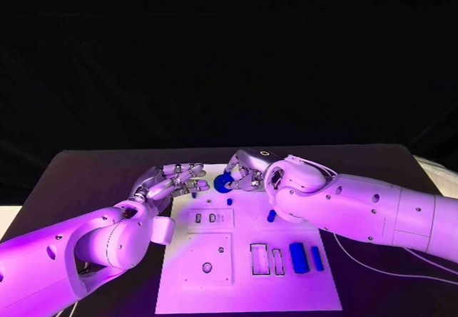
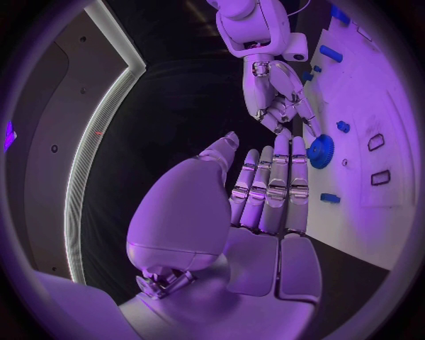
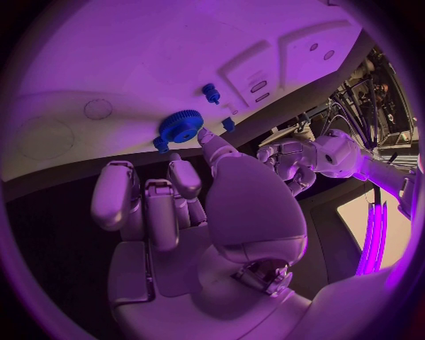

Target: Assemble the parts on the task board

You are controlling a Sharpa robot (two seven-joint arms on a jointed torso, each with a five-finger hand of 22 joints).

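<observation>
dark lab, black table

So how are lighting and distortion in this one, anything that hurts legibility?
Head view: purple light washes the task board, both arms glare pale, the background is black. Left wrist view: fisheye bends the board's edges, yet the blue gear reads clearly. Right wrist view: the right hand looms large; the gear stays sharp.

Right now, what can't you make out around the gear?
- Head view: blue gear partly covered by the right hand.
- Wrist views: right hand's fingers reach the gear; whether they grip or only touch it is unclear.
- Far board corner: hidden by the left hand.
</observation>
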